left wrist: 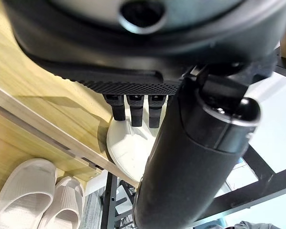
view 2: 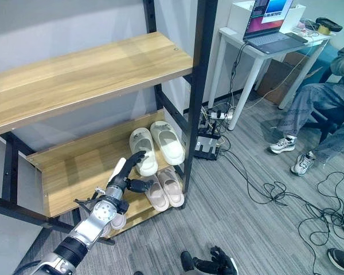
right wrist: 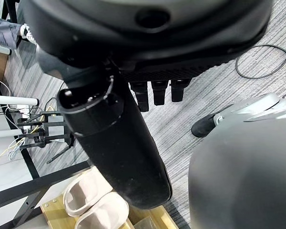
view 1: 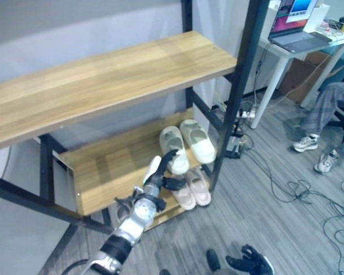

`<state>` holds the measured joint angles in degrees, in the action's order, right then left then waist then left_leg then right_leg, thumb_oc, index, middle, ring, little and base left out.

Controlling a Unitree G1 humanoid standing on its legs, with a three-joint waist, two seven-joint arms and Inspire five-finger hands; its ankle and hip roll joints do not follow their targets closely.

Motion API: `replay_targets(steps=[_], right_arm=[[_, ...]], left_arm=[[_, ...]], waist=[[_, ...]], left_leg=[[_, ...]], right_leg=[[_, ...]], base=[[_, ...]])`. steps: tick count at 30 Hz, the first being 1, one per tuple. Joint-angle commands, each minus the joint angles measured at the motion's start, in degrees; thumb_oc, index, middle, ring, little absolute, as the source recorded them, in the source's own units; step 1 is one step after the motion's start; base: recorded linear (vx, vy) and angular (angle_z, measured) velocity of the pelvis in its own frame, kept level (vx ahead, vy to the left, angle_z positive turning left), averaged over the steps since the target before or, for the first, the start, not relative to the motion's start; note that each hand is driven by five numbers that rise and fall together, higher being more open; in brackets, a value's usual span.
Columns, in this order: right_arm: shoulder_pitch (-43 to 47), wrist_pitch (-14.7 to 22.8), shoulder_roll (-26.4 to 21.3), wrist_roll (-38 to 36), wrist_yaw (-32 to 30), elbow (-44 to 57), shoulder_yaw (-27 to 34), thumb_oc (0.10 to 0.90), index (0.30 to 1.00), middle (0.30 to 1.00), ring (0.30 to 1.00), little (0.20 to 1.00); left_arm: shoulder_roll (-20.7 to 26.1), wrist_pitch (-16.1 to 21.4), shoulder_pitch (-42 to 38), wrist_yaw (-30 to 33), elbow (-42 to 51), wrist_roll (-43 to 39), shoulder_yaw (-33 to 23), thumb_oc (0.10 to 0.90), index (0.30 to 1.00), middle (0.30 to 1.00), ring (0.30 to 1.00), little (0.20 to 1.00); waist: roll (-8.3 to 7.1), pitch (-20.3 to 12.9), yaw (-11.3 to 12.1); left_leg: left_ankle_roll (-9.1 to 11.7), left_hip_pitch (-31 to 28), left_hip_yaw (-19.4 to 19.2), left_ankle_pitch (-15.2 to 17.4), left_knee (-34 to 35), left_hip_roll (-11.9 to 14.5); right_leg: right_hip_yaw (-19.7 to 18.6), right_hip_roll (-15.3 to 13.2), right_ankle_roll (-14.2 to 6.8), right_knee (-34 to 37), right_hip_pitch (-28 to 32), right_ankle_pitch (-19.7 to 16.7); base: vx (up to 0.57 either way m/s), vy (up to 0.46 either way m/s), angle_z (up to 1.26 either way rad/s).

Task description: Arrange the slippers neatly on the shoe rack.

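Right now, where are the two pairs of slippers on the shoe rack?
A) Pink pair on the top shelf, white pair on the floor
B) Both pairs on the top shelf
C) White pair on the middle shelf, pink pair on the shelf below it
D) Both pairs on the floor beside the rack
C: the white pair lies on the middle shelf, and the pink pair sits on the lowest shelf underneath, by the left hand.

left hand (view 1: 160,177) hides white slipper (view 1: 173,150) heel | person (view 1: 332,109) cut by edge
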<state>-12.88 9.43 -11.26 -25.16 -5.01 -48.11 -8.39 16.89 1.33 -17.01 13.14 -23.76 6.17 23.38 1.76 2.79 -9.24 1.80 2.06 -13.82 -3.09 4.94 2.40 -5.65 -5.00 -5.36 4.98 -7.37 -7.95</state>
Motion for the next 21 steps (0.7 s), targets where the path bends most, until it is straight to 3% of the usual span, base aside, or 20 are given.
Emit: replay_targets(steps=[1,4,13,21], right_arm=[[1.3,2.4,-1.9,-1.9,-0.8,2.5,0.1,0.8,0.9,0.9,0.9,0.9],[1.8,2.9,-0.8,-4.7,-1.3,0.3,0.6,0.8,0.9,0.9,0.9,0.9],[0.5,3.9,-0.6,-5.8,-1.9,1.2,0.3,0.8,0.9,0.9,0.9,0.9],[0.1,5.2,-0.1,-6.2,-2.1,1.0,-0.3,0.8,0.9,0.9,0.9,0.9]], left_arm=[[-2.3,4.9,-7.6,1.6,-1.5,-3.9,-0.3,0.8,0.9,0.9,0.9,0.9],[-4.8,5.9,-8.7,2.2,-3.2,-8.1,1.6,0.8,0.9,0.9,0.9,0.9],[-6.7,8.8,-9.2,2.5,-0.9,-15.8,3.5,0.8,0.9,0.9,0.9,0.9],[-5.3,12.3,-10.1,7.0,5.7,-14.3,1.8,0.8,0.9,0.9,0.9,0.9]], waist=[[1.99,0.6,-0.3],[1.83,0.8,-0.9],[1.28,0.3,-1.6],[0.64,0.1,-1.6]], left_leg=[[0.1,1.0,5.7,4.1,0.1,-1.2],[0.1,1.1,5.6,3.9,0.1,-1.2],[0.2,0.7,5.2,4.1,0.1,-1.0],[0.3,0.4,5.3,4.3,0.1,-0.8]], right_leg=[[6.1,0.9,-1.9,-1.9,1.6,6.5],[6.0,1.0,-1.8,-2.2,1.2,6.5],[5.8,1.1,-1.8,-1.9,1.5,6.3],[5.6,1.1,-1.8,-1.5,2.0,6.5]], base=[[0.0,0.0,0.0],[0.0,0.0,0.0],[0.0,-0.004,0.0],[0.0,-0.008,0.0]])
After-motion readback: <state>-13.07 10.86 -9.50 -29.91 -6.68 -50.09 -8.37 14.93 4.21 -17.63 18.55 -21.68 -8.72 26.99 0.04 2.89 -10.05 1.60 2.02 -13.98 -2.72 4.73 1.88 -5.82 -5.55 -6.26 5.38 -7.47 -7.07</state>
